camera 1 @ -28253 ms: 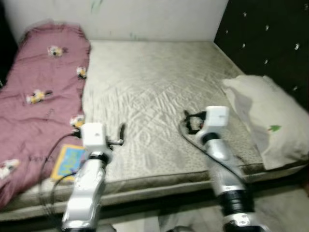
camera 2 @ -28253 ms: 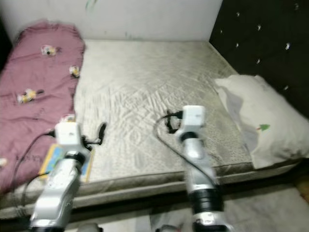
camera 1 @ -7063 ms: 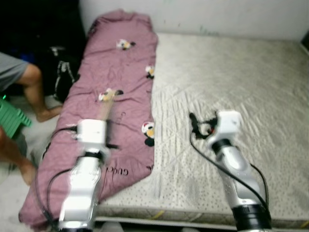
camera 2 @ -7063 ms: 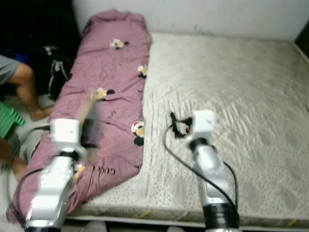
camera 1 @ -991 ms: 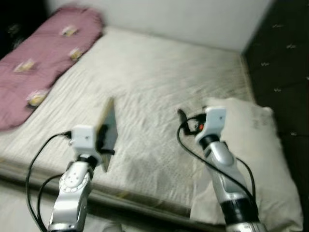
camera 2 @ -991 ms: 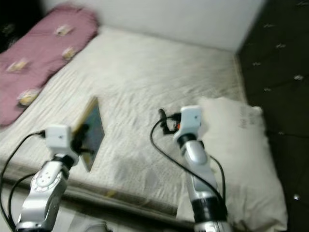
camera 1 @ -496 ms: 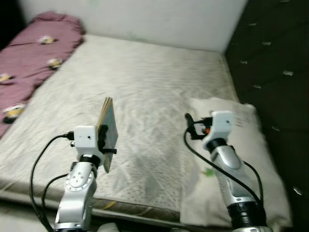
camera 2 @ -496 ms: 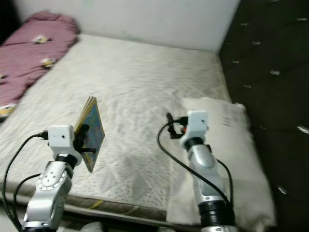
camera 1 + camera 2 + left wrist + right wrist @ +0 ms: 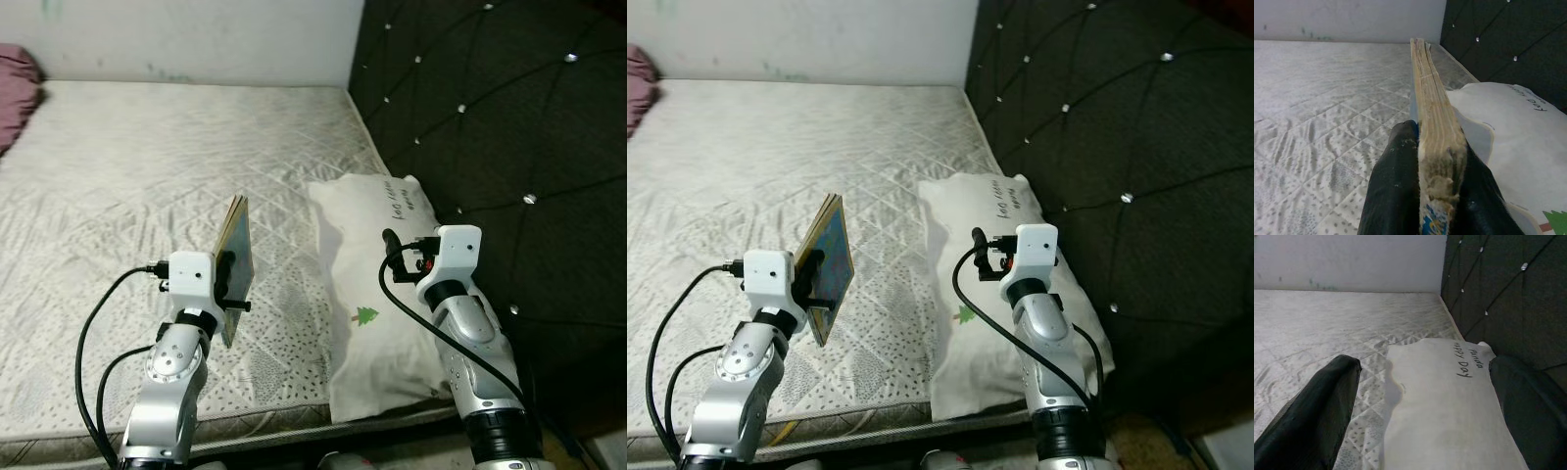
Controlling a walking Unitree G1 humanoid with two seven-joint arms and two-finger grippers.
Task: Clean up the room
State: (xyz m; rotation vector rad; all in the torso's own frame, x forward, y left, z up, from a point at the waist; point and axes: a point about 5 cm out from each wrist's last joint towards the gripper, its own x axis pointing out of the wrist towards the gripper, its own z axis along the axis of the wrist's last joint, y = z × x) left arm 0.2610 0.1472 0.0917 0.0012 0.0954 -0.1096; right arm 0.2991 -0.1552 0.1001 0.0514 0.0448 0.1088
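Carrying the book (image 9: 235, 257) off the bed (image 9: 147, 157) looks to be the step in hand; it goes best with the grip kept firm and the book held upright, since it is pinched only near its lower edge and could pivot. The left gripper (image 9: 1422, 166) is clamped on that edge, the book standing on end above the mattress, just beside the pillow (image 9: 377, 294). The right gripper (image 9: 1420, 396) hovers over the pillow, fingers spread and empty.

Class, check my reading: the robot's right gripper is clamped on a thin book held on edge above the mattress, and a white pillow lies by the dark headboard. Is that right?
Not quite: the left gripper clamps the book, as the left wrist view shows. The right gripper is open above the white pillow. The rest stands.
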